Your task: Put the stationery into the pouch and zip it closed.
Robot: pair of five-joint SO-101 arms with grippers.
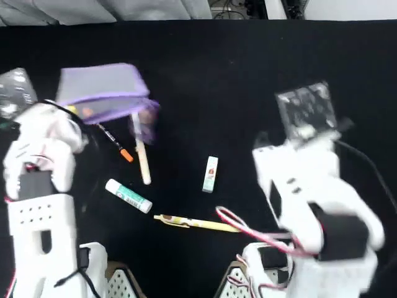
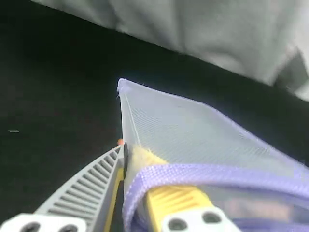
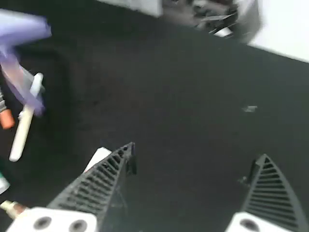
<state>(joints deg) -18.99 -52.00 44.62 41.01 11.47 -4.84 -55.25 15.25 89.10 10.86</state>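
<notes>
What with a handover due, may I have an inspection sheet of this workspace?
Surface: black table.
Job's things: purple pouch held by the left hand; marker, white pen, glue stick, small white block and yellow pen lie outside it.
Clutter: nothing seen.
Hands: left shut on the pouch; right hand open, empty.
Cables: red cable beside the yellow pen.
Surroundings: grey cloth behind the table.

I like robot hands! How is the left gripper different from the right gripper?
The left gripper is shut on the purple pouch; the right gripper is open and holds nothing. The left gripper pinches the pouch's edge, one finger inside; the right gripper hangs over bare black table. Both have ribbed, pointed fingers.
</notes>
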